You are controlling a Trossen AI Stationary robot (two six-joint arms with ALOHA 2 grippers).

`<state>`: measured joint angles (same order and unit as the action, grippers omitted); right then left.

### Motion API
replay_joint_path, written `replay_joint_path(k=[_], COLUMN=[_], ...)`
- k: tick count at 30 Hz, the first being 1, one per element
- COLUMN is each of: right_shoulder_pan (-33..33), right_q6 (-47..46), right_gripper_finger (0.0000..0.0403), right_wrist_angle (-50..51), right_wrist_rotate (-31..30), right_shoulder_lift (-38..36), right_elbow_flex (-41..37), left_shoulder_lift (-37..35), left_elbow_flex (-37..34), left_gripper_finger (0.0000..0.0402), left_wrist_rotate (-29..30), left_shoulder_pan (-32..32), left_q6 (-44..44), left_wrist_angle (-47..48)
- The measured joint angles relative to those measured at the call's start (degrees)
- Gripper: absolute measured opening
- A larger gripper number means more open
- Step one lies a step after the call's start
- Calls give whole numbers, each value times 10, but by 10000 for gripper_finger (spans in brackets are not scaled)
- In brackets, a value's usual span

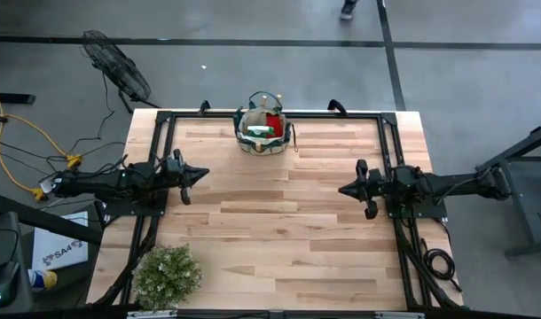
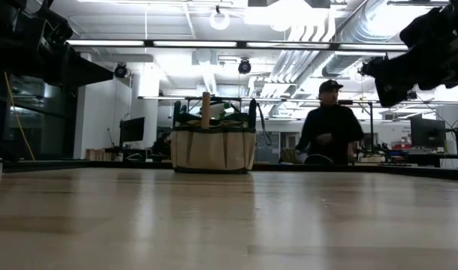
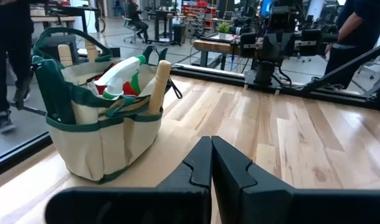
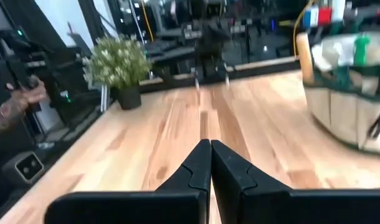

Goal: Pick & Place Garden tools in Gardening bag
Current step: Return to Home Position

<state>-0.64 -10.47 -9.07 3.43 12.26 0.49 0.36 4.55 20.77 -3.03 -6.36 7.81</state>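
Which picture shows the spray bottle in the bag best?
The left wrist view: the spray bottle lies on top in the bag, close up, beside a wooden handle. The high view shows it only as a tiny speck. The low view barely shows it over the rim. The right wrist view catches only a green bit.

A grey floor (image 1: 466, 80) surrounds the wooden table (image 1: 279, 230), a fan (image 1: 120, 69) stands nearby, ceiling lights (image 2: 220, 19) glow overhead.

Overhead down, low level across, wrists facing inward, bag (image 2: 212, 151) shared
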Motion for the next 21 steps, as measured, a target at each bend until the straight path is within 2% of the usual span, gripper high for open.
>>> replay_joint_path(k=[16,21], right_shoulder_pan=[0,0], right_q6=[-22,-29], right_gripper_finger=[2,2], right_wrist_angle=[61,59], right_wrist_rotate=[-26,-25], right_shoulder_lift=[0,0], right_elbow_flex=[0,-1], left_shoulder_lift=[0,0], left_elbow_flex=[-1,-1], left_gripper_finger=[0,0], left_wrist_rotate=[12,-14], left_shoulder_pan=[0,0], left_q6=[-16,-15], left_wrist_angle=[11,14])
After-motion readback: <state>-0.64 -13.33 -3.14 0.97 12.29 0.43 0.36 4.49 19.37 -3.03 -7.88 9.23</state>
